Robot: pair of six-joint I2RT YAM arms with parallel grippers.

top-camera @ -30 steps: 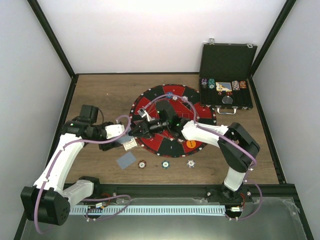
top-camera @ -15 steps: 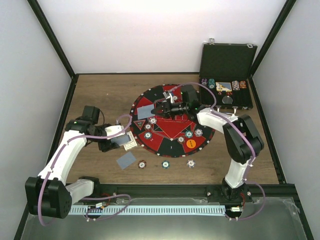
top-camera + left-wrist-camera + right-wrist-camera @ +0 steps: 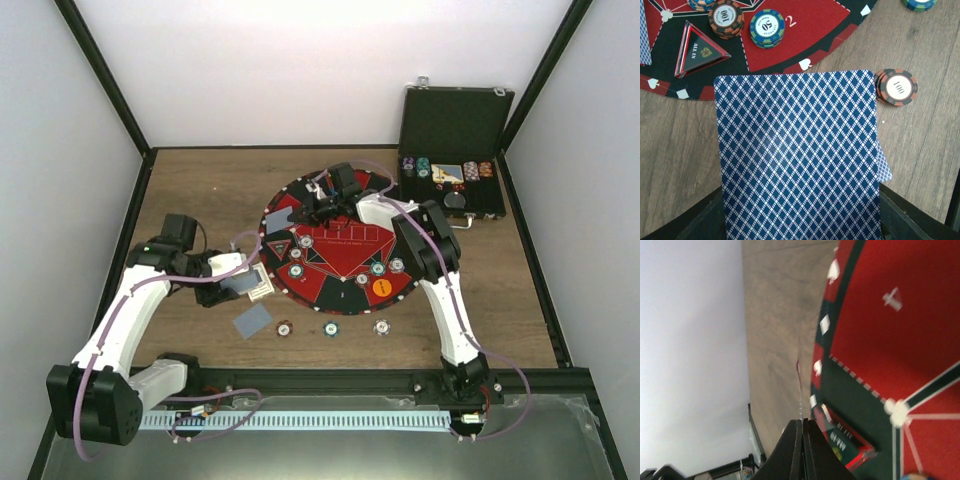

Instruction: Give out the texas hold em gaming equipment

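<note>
A deck of blue-diamond-backed playing cards point(image 3: 797, 150) sits clamped in the left gripper point(image 3: 233, 285), over wooden table point(image 3: 680, 150) just outside the red-and-black round mat point(image 3: 815, 35).

The left end effector point(image 3: 800, 225), black, is gripping a deck of blue-backed cards point(image 3: 797, 150) that is showing a navy-and-white diamond lattice. Beyond it the round mat point(image 3: 810, 35) is showing red and black wedges, with white suit marks along its black rim. The triangular marker point(image 3: 699, 50) is showing black with red edges and pale lettering. The orange chip point(image 3: 897, 86) is wearing orange-and-black stripes around a white centre, and the blue chip point(image 3: 767, 28) is wearing blue and yellow-green. The counter point(image 3: 930, 145) is showing brown wood grain. The right end effector point(image 3: 802, 422), black, is pinching an edge-on card point(image 3: 800, 400) that is showing as a thin pale line.
</note>
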